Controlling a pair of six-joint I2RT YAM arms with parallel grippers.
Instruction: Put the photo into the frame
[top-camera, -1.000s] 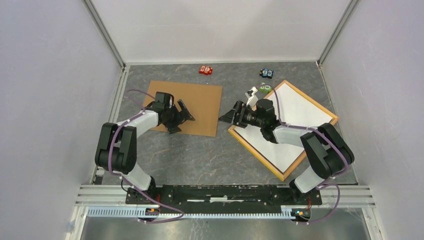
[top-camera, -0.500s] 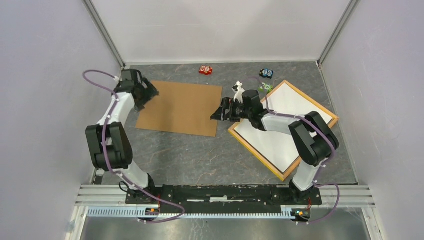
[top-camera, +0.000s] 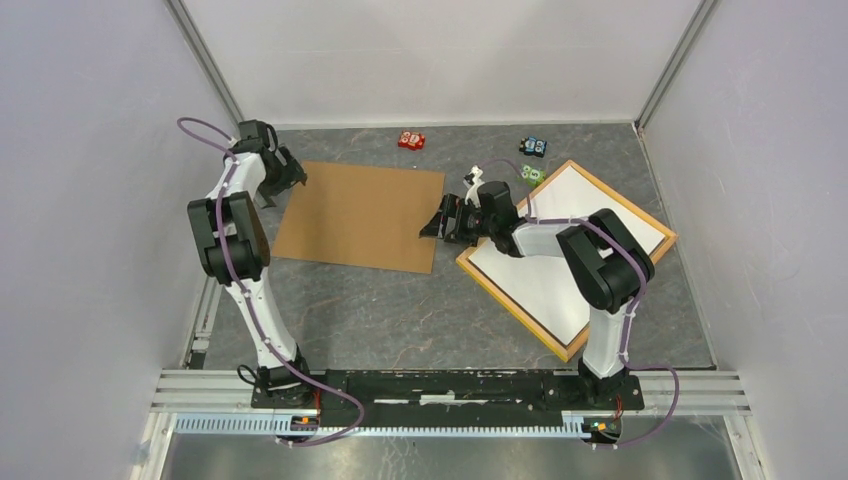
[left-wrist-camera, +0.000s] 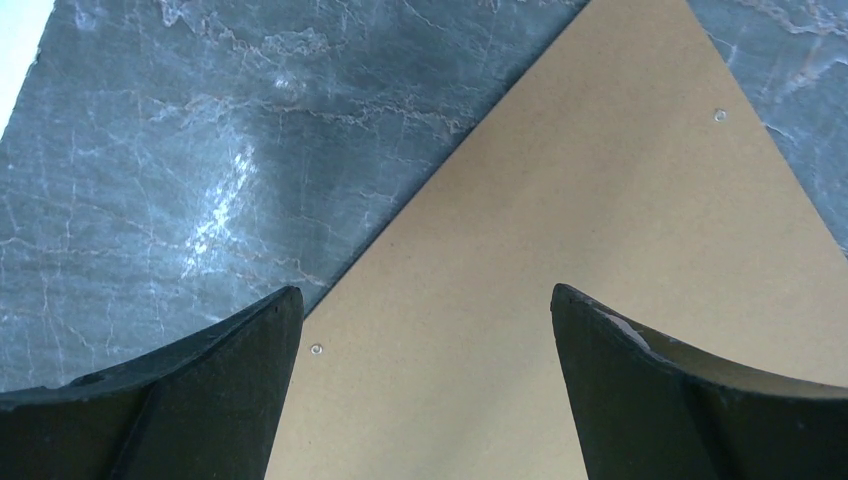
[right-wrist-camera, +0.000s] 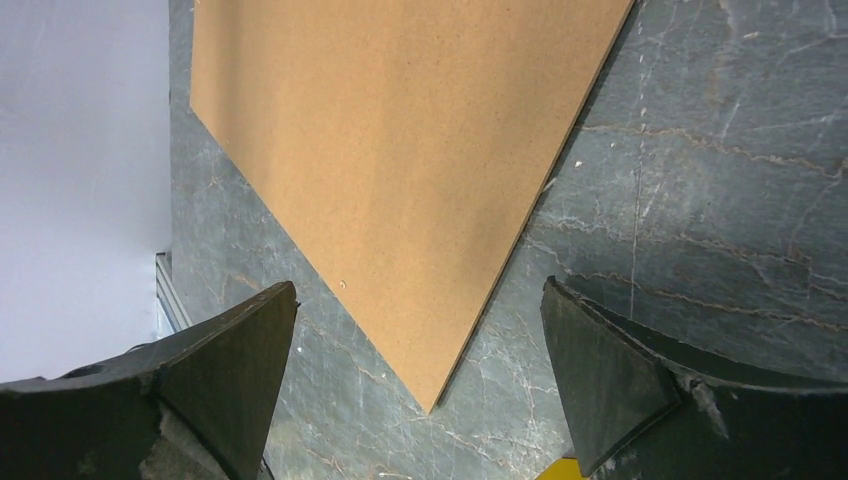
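Hands spread, empty. Your left hand (top-camera: 277, 178) has swung over the backing board (top-camera: 365, 215) corner; right hand (top-camera: 441, 224) is off the frame (top-camera: 622, 200). The photo (top-camera: 570, 245) lies inside it, so the board goes next.

No legible txt anywhere, folks. Three small toys at the far side of the counter (top-camera: 400, 310), red (top-camera: 411, 139), blue (top-camera: 534, 147) & green (top-camera: 530, 175), showed some markings, but way too small to read from the top cam. The photo (top-camera: 600, 205) showed only a plain white side. The brown board (top-camera: 365, 215) looked plain in both wrist views: no print, no label, no nos.
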